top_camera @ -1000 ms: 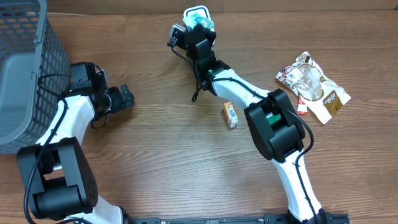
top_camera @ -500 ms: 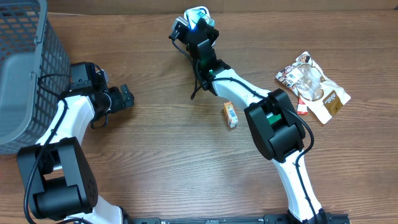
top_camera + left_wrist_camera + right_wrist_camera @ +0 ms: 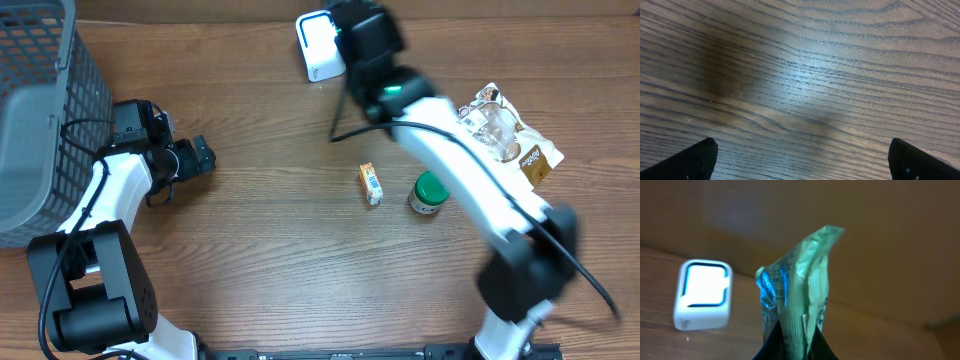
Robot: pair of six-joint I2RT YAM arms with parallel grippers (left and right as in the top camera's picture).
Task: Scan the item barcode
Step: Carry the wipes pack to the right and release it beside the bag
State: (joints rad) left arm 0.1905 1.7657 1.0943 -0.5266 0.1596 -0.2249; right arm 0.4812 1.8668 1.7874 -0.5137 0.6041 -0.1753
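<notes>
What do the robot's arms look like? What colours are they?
Both arms have smooth white tubes joined by chunky black blocks. The left arm ends in a black gripper. The right arm has a small green light and thin black cables running along it.

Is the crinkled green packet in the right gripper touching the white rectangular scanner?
Apart. The right wrist view shows wooden table between the crinkled green packet and the white rectangular scanner; the right gripper pinches the packet's lower end.
</notes>
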